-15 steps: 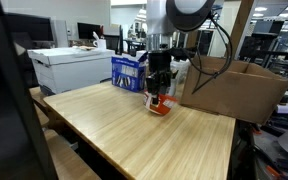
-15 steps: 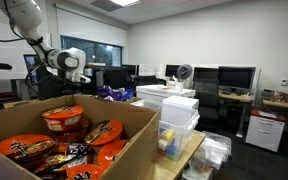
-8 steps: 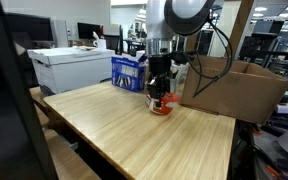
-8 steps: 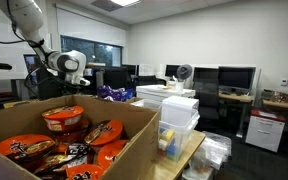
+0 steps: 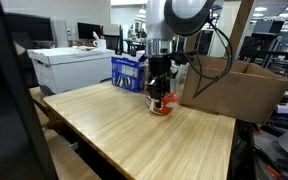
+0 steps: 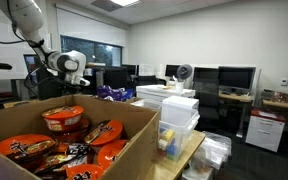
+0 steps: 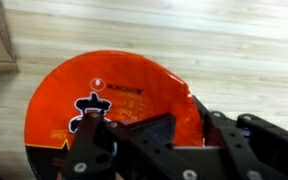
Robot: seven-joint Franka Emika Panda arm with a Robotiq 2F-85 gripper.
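On the far part of the wooden table (image 5: pixel 124 135), just left of the open cardboard box (image 5: pixel 229 90), sits the noodle bowl (image 5: pixel 161 107). It is round and red-orange, and in the wrist view its foil lid (image 7: pixel 114 95) shows white and black print. The bowl stands upright with the lid facing up; being round, it has no long axis. The gripper (image 5: pixel 160 94) comes straight down on it, fingers (image 7: pixel 94 150) drawn together and pinching the bowl's near rim. A blue carton (image 5: pixel 129 72) stands further left.
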